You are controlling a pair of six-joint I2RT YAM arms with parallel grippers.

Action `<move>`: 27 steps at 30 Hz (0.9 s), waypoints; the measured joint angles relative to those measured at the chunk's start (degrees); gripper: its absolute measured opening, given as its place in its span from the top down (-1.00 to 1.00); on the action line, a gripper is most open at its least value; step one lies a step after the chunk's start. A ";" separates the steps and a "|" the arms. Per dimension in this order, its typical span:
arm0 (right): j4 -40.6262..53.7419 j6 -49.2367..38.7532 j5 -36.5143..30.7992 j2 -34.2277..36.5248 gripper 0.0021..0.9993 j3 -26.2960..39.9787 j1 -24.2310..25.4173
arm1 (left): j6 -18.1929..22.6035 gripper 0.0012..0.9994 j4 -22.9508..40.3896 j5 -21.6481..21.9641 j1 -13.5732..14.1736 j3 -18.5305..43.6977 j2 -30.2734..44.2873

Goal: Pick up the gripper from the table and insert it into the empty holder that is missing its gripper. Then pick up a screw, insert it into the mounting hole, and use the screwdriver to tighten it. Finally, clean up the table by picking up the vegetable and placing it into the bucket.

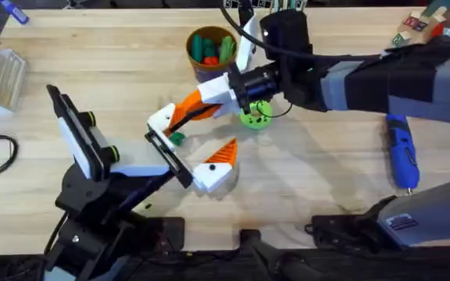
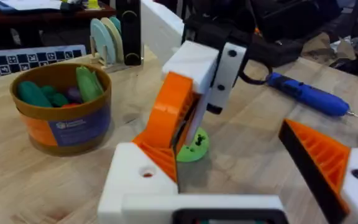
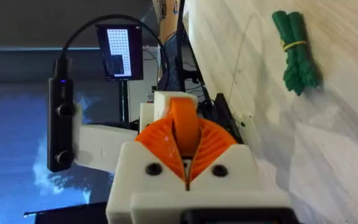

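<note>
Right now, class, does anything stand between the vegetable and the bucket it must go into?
Yes. In the overhead view the right claw, shut on the gripper, lies across the straight line from the vegetable to the bucket.

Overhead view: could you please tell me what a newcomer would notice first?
The right gripper, reaching across the middle, pinches the gripper against the empty holder on the left arm. Behind them stands the bucket of toy vegetables; the screwdriver lies at the right.
</note>
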State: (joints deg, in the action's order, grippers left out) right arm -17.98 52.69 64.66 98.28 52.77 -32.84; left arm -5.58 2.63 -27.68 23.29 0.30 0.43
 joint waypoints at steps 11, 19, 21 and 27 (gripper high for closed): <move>0.24 -2.74 0.30 0.37 0.37 0.00 0.02 | 0.77 -0.97 -0.05 -1.29 0.02 0.00 0.00; 0.83 -4.70 2.92 0.63 -0.06 0.00 0.46 | 2.30 -0.97 -0.37 -5.10 0.26 0.00 0.00; 0.84 -4.76 3.60 1.10 -0.17 0.00 0.68 | 2.54 -0.97 -0.39 -5.53 0.25 0.00 -0.02; 0.87 -4.77 4.86 1.60 -0.24 0.00 0.94 | 2.70 -0.97 -0.37 -6.16 0.26 0.00 -0.02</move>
State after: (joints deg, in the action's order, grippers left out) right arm -17.10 47.91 69.52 99.88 52.77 -31.90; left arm -2.88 2.26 -33.85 23.55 0.30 0.40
